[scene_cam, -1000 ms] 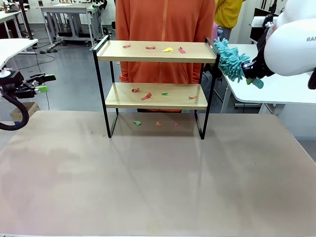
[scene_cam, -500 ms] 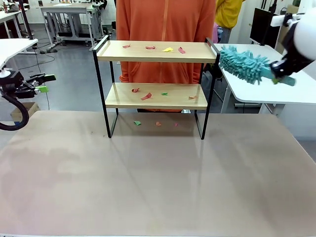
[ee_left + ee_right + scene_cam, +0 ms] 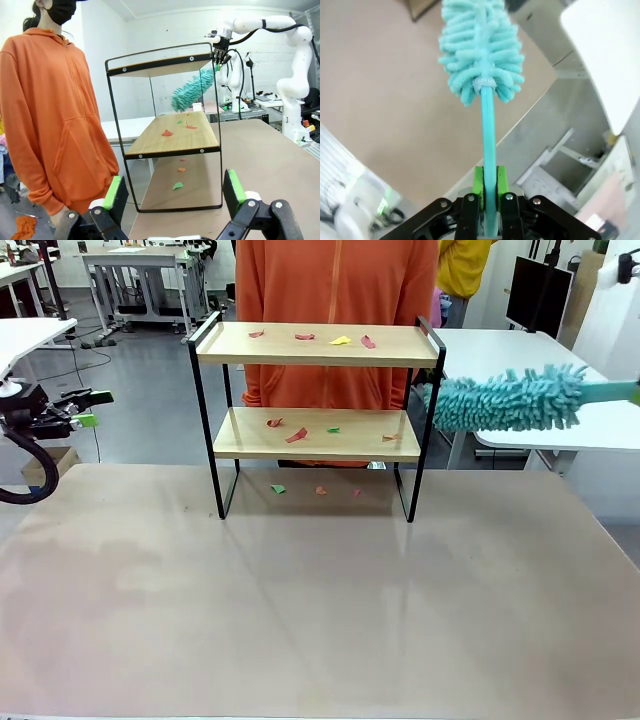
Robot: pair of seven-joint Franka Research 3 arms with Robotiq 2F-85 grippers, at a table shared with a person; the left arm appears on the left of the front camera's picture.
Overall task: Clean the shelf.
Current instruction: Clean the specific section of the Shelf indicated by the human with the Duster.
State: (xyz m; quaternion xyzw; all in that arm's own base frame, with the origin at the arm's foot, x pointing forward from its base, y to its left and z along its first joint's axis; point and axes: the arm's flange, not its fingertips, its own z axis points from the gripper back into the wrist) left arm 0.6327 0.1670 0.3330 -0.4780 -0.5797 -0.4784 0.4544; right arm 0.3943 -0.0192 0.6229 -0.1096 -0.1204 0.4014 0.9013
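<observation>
The shelf (image 3: 400,345) is standing upper centre of the front frame. Right of it, my right pincer (image 3: 489,186) is pinching the teal duster (image 3: 505,400), its long axis lying level, head pointing left, just beside the shelf's right end. My left pincer (image 3: 174,192) is hanging spread, farther off.

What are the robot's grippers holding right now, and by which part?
The right gripper pinches a teal microfiber duster by its thin handle's end. The left gripper is open, empty.

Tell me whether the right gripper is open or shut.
Shut: the right gripper clamps the duster by its handle between its green pads.
</observation>
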